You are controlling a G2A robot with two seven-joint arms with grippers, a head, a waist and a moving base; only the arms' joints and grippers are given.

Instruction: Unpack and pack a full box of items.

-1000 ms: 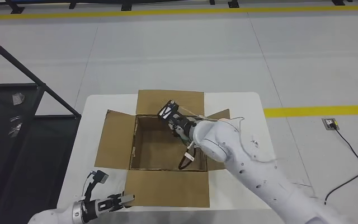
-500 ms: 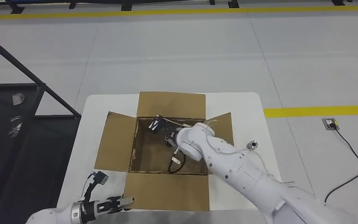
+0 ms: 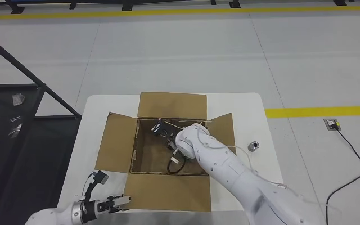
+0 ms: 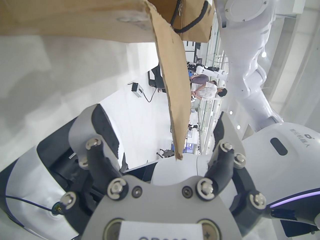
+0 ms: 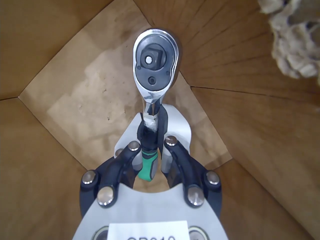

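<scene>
right end effector [image 5: 151, 129] clamped on ratchet [image 5: 155, 61] inside box [image 5: 62, 26] | left end effector [image 4: 162, 126] wide at flap [image 4: 172, 76] corner

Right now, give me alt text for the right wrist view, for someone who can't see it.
The right gripper is shut on a ratchet wrench, gripping its green handle, chrome head aimed into the cardboard box. Pale netting hangs nearby.

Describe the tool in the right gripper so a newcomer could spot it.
An open cardboard box sits on the white table, with the right gripper down inside it. The gripper holds a wrench: green grip and shiny oval head with a black square drive, unlike the small metal cylinder outside the box.
</scene>
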